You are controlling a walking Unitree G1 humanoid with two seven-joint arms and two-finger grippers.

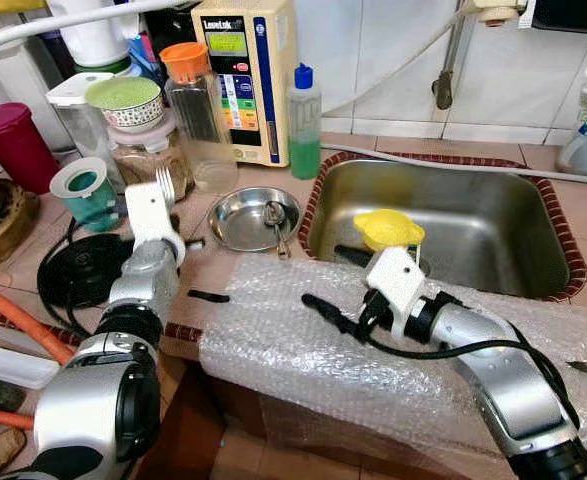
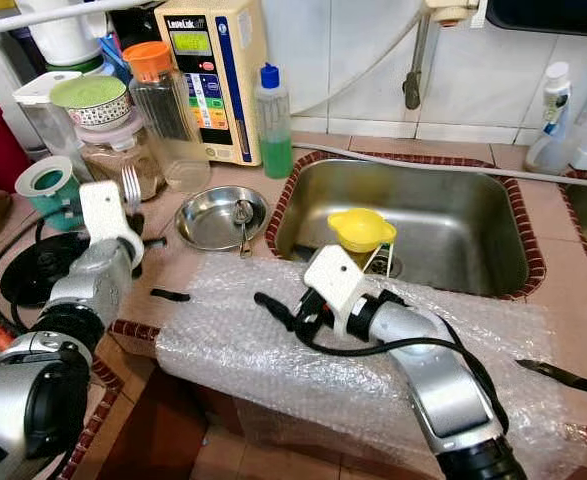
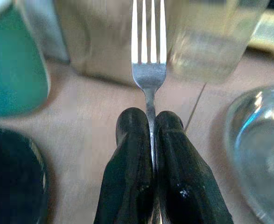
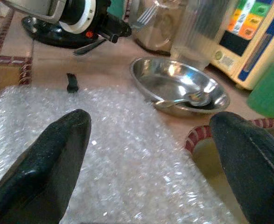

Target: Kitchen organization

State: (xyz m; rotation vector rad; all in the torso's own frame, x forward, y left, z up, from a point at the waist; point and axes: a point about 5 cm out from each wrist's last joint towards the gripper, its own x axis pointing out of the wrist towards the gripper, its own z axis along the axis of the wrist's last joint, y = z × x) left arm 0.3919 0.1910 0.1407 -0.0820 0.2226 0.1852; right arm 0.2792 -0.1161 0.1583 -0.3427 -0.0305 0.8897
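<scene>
My left gripper (image 3: 151, 140) is shut on the handle of a steel fork (image 3: 149, 51), held over the counter with its tines towards the jars; the fork (image 1: 165, 183) stands just left of a steel bowl (image 1: 243, 215). A spoon (image 1: 275, 225) lies in that bowl. My right gripper (image 4: 151, 154) is open, fingers (image 4: 43, 168) spread wide and holding nothing, low over a sheet of bubble wrap (image 1: 293, 350) at the counter's front edge. It points left towards the bowl (image 4: 179, 86). A yellow plastic piece (image 1: 388, 228) sits in the sink by the drain.
Behind the fork stand jars (image 1: 153, 150), a clear bottle with an orange cap (image 1: 191, 100), a teal cup (image 1: 85, 192), a water device (image 1: 248, 70) and a green soap bottle (image 1: 304, 125). A black round lid (image 1: 78, 270) and a cable lie left. A small black scrap (image 1: 208, 296) lies on the counter.
</scene>
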